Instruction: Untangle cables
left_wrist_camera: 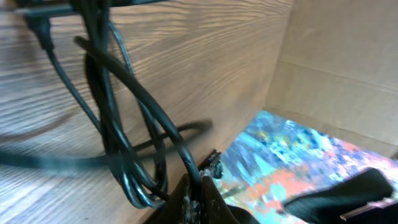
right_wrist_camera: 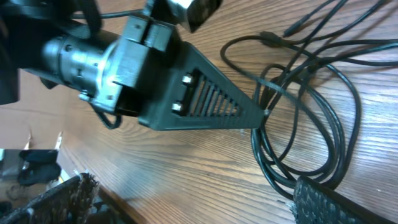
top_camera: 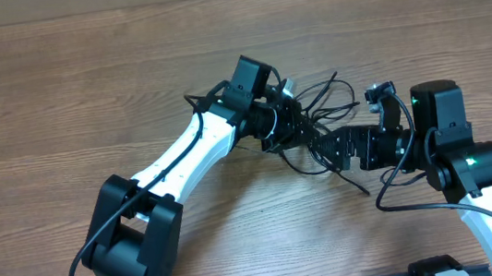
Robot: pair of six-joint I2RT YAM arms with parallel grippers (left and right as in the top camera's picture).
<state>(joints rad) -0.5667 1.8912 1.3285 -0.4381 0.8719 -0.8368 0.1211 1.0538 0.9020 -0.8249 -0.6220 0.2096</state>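
I'm at the pulling-apart step: left fingers [right_wrist_camera: 217,106] pinch the cables [top_camera: 321,102], bunched mid desk [top_camera: 82,82]; right fingers [right_wrist_camera: 336,202] gape wide at their 4 o'clock. Next, I'd close on a loop and draw toward 3 o'clock.

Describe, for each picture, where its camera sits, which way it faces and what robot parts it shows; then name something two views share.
Overhead: above the table, looking straight down; both arms show, the left gripper and right gripper meeting at the cables.
Left wrist: on the left arm, looking past its own fingers at looped cables and the table.
Right wrist: on the right arm, looking low across the table; its own fingers edge the bottom.
Shared: overhead and right wrist both show the left gripper at the cables.
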